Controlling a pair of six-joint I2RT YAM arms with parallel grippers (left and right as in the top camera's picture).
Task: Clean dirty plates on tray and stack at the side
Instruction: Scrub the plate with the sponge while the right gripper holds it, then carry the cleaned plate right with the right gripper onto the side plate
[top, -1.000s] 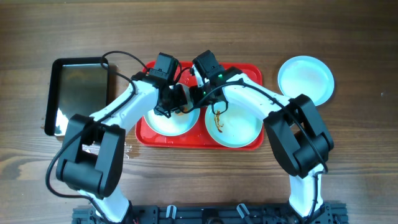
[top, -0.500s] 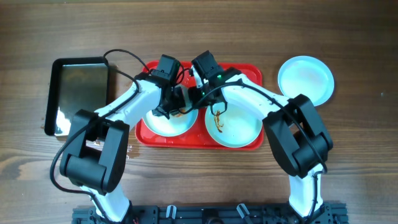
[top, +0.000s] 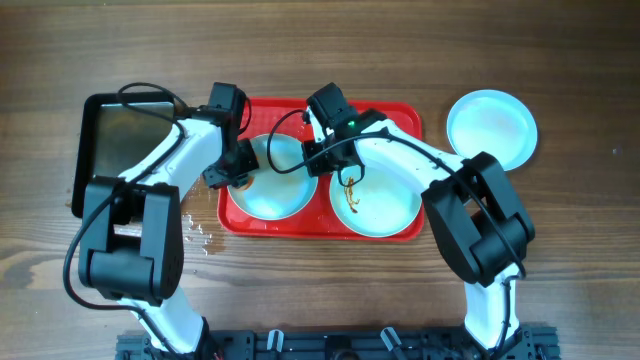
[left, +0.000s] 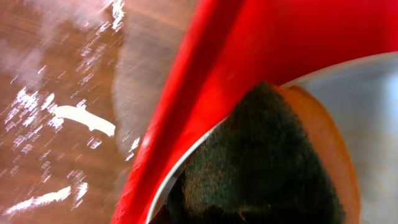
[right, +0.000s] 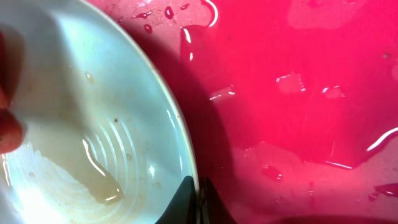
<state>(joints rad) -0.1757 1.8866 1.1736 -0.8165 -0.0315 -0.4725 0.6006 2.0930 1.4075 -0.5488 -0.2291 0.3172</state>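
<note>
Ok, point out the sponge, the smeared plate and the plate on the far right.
sponge (left: 261, 155), left wrist view, dark scouring face.
smeared plate (top: 388, 205), overhead view, clean part of its floor.
far-right plate (top: 491, 127), overhead view, its centre.

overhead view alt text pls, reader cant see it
A red tray holds two pale plates, the right plate smeared brown. The left tool holds a sponge at the left plate's edge, the right tool at its opposite rim; a third plate lies off-tray, right.

Dark wood-grain table (top: 330, 50), evenly lit; water droplets (top: 205, 238) glinting on wood; black rail (top: 350, 345) along bottom edge.
</note>
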